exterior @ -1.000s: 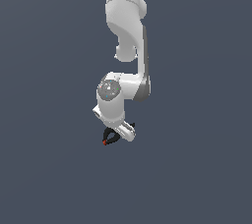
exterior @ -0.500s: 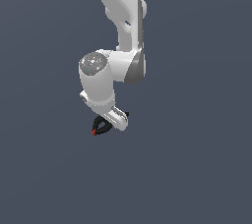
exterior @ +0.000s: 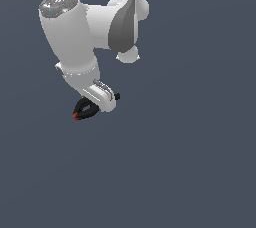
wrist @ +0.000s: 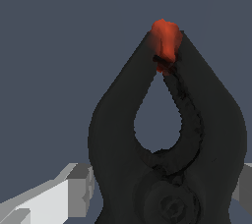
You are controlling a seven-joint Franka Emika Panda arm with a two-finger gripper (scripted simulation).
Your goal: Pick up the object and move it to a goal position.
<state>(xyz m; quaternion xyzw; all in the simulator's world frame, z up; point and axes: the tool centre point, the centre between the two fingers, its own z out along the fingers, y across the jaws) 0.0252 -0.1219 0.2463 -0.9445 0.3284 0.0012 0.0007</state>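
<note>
The object, a small black spring clamp (exterior: 85,109) with a red tip, hangs in the air under the white arm in the exterior view. My gripper (exterior: 95,106) is shut on its handle end, with the red tip pointing toward the exterior view's left. The wrist view is filled by the clamp (wrist: 167,139): two black arms meet at a red tip (wrist: 166,39) and enclose a teardrop gap. A white finger (wrist: 54,196) shows beside its base. The finger on the other side is mostly out of the picture.
The white arm (exterior: 75,37) comes down from the top of the exterior view, its big wrist joint above the gripper. Only a plain dark grey-blue background lies around and below it.
The arm has swung toward the exterior view's left and upward, carrying the clamp along. The clamp stays held in the gripper.
</note>
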